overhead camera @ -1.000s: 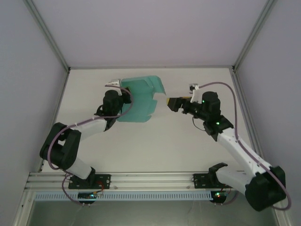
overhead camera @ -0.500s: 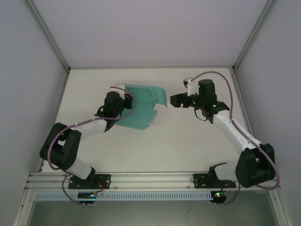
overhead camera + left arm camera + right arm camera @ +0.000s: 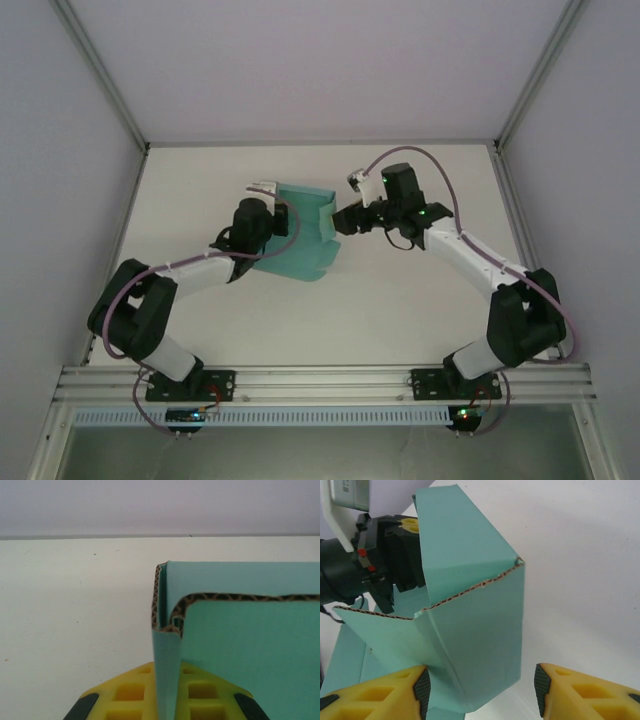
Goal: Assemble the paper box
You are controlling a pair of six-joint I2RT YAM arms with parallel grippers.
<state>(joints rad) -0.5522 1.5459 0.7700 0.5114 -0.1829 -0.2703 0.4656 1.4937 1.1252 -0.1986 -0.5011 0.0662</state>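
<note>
The paper box is teal-green corrugated card, partly folded, lying at the middle of the table with its far panels raised. My left gripper is shut on its left wall; in the left wrist view the yellow fingers pinch a thin upright strip of the paper box. My right gripper is at the box's right side. In the right wrist view a folded panel of the paper box stands between the open right gripper. The left pad touches the card and the right pad stands apart.
The white table is enclosed by pale walls with metal corner posts. An aluminium rail carrying the arm bases runs along the near edge. The left arm's black wrist sits just behind the box in the right wrist view.
My right gripper has swung left up to the box's right panel and its jaws have narrowed around it. That panel now stands more upright. The left grip is unchanged.
</note>
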